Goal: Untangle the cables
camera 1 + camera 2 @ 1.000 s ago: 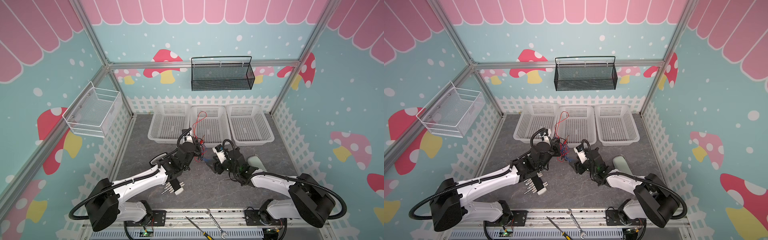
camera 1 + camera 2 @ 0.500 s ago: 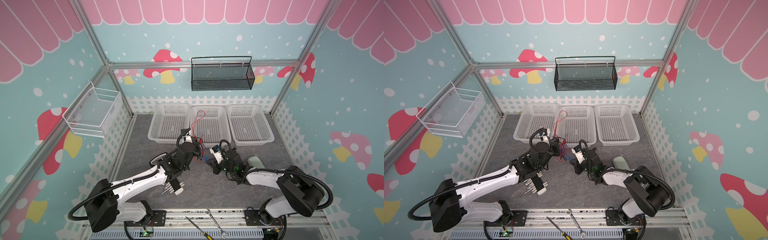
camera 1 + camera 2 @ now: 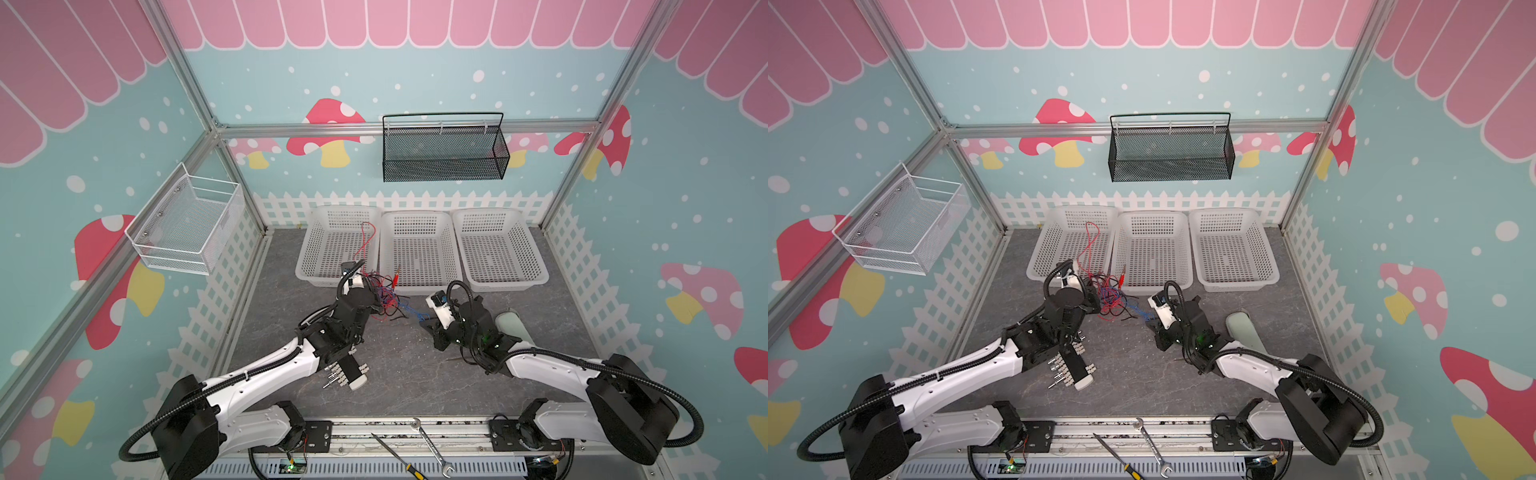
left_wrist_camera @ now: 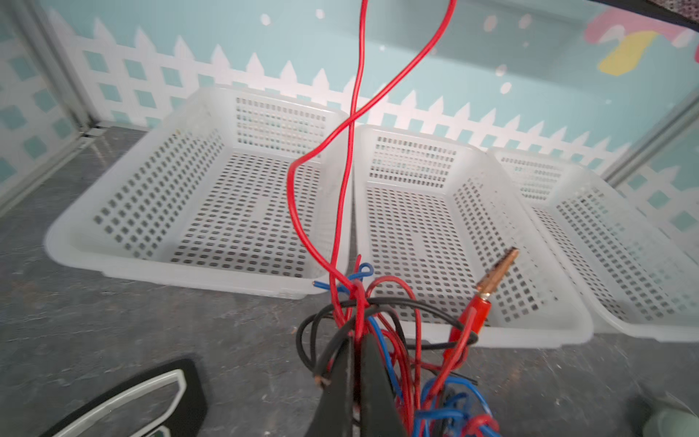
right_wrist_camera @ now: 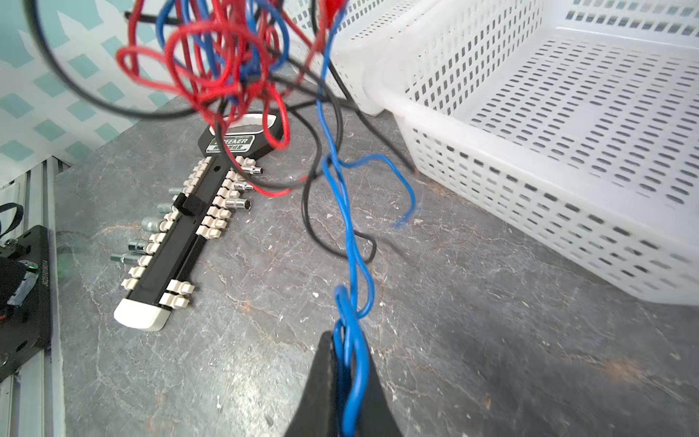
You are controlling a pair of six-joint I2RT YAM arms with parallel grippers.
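Red, black and blue string-thin tangled cables (image 4: pixel 357 302) pinched in pressed-together left pincer (image 4: pixel 355 342); blue loops (image 5: pixel 352 261) squeezed between closed right pincer (image 5: pixel 350 340).

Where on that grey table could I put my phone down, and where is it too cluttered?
Bare table lies between the picket-fence wall and the left basket, and in front between the socket rail and the right arm. Crowded: the cables hang before the left basket and the middle basket.

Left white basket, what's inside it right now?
Only its bare perforated floor shows in the left white basket. The red cable loops up in front of it from the left gripper, covering thin strips.
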